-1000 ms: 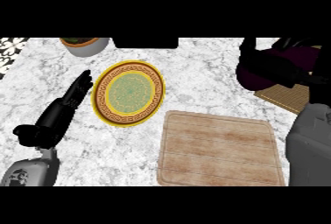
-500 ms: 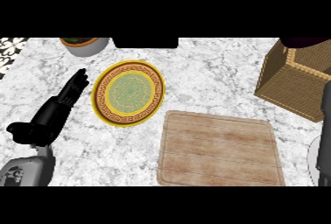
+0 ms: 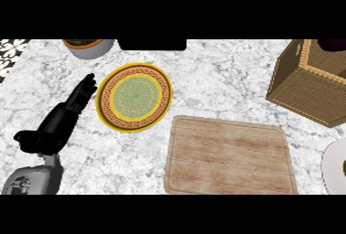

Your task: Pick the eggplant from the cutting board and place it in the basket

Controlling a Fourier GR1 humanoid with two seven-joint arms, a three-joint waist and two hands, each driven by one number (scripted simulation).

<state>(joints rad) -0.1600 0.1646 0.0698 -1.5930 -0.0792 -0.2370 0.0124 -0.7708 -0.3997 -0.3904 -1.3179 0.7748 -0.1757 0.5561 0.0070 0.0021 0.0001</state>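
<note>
The left robot hand (image 3: 64, 114) is resting open, far left of the basket (image 3: 304, 87); I am seeing something dark purple, probably the eggplant (image 3: 332, 44), above it.

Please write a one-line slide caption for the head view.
Eggplant over the basket, cutting board bare, left hand open beside the plate.

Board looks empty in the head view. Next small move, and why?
Probably bring the eggplant over the basket's opening with the right hand, out of view, and let it go: the board is bare, a dark purple shape, likely the eggplant, is still up over the basket, and the left hand rests open beside the plate.
</note>
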